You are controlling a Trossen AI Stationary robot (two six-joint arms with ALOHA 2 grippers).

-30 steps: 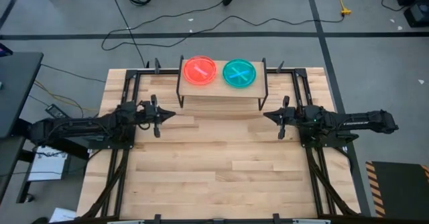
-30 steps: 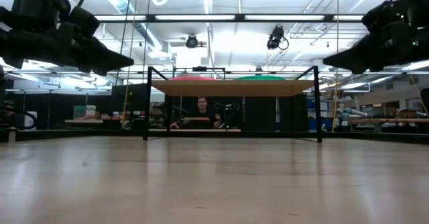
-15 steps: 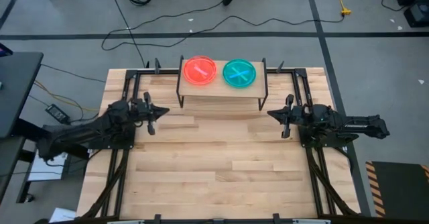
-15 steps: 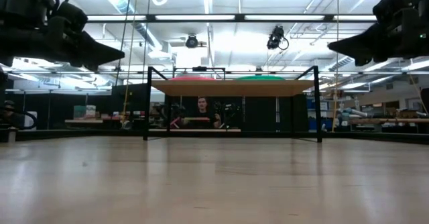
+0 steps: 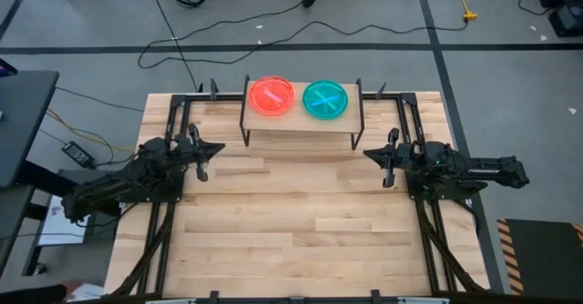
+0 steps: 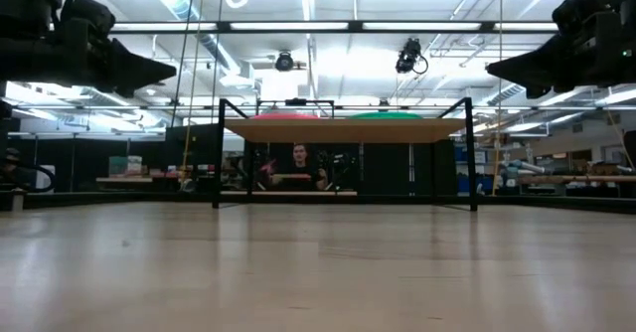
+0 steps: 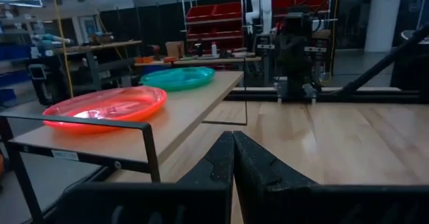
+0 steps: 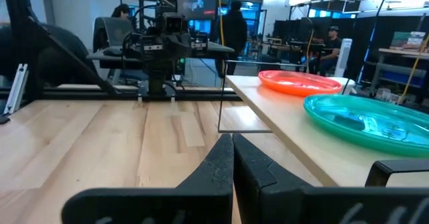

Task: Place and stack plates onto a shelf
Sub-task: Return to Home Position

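A pink-red plate (image 5: 271, 96) and a teal plate (image 5: 325, 99) lie side by side, flat on their bases, on the shelf (image 5: 301, 122) at the table's far middle. Both also show in the left wrist view, pink-red (image 7: 107, 106) and teal (image 7: 177, 78), and in the right wrist view, pink-red (image 8: 298, 82) and teal (image 8: 372, 120). My left gripper (image 5: 217, 146) is shut and empty, in the air left of the shelf. My right gripper (image 5: 366, 154) is shut and empty, in the air right of the shelf.
The shelf stands on thin black legs (image 6: 219, 153). Black frame rails (image 5: 168, 122) run along the table's left and right sides. A person (image 6: 298, 163) sits beyond the table's far edge. Bare wood tabletop (image 5: 301, 222) spreads in front of the shelf.
My left gripper has drawn back toward the table's left edge and a little toward the far edge, its arm swinging to a slant. My right gripper has drawn back slightly toward the right edge, then kept still. The plates have not moved.
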